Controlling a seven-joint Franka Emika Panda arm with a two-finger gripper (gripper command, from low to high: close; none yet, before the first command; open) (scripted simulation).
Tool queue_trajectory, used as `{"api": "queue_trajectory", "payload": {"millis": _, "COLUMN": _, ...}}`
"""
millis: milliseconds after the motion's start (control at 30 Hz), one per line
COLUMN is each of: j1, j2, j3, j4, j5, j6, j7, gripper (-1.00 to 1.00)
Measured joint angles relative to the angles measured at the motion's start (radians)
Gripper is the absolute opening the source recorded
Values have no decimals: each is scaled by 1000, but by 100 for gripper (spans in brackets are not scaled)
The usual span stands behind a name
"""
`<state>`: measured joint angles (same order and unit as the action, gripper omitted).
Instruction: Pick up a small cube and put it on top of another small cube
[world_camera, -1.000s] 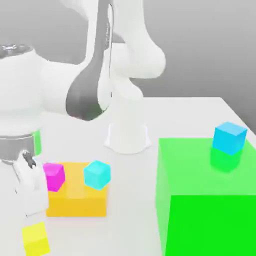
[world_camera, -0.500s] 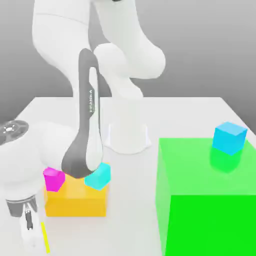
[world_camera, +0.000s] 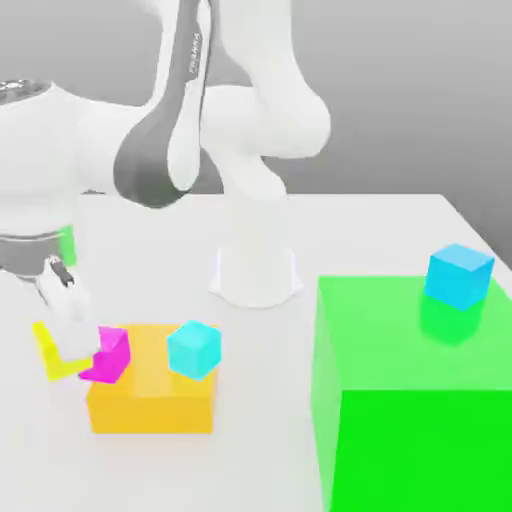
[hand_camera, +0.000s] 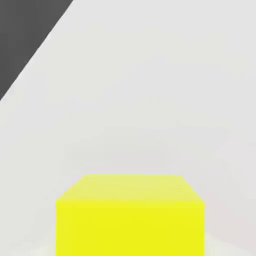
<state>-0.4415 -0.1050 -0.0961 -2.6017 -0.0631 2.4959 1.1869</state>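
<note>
Two small cubes matter to you here: the yellow cube and the magenta cube, both at the middle left of the exterior view. Your end effector has its white fingers closed around the yellow cube, which hangs tilted in the air just beside the magenta one; in the hand view the same yellow cube sits low at centre against the pale desk. It is likely carried raised so it can pass over the magenta cube's top rather than knock its side.

The magenta cube perches on the near left corner of the orange block, right at the edge, so you have little margin: a sideways nudge could tip it off onto the desk. A cyan cube shares that block to the right, close enough to limit room on that side. Open desk lies to the left and front. The big green block with its own cyan cube stands well apart.
</note>
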Motion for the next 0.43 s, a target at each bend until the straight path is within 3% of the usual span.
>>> {"api": "queue_trajectory", "payload": {"millis": 167, "j1": -2, "j2": -179, "j3": -34, "j4": -109, "j5": 3, "j6": -67, "j7": -144, "gripper": -100}}
{"api": "queue_trajectory", "payload": {"millis": 333, "j1": 3, "j2": -65, "j3": -47, "j4": -162, "j5": 20, "j6": 99, "j7": -185, "gripper": -100}}
{"api": "queue_trajectory", "payload": {"millis": 367, "j1": 4, "j2": -42, "j3": -48, "j4": -167, "j5": 23, "j6": 127, "j7": -188, "gripper": 100}}
{"api": "queue_trajectory", "payload": {"millis": 433, "j1": 4, "j2": -42, "j3": -48, "j4": -167, "j5": 23, "j6": 127, "j7": -188, "gripper": 100}}
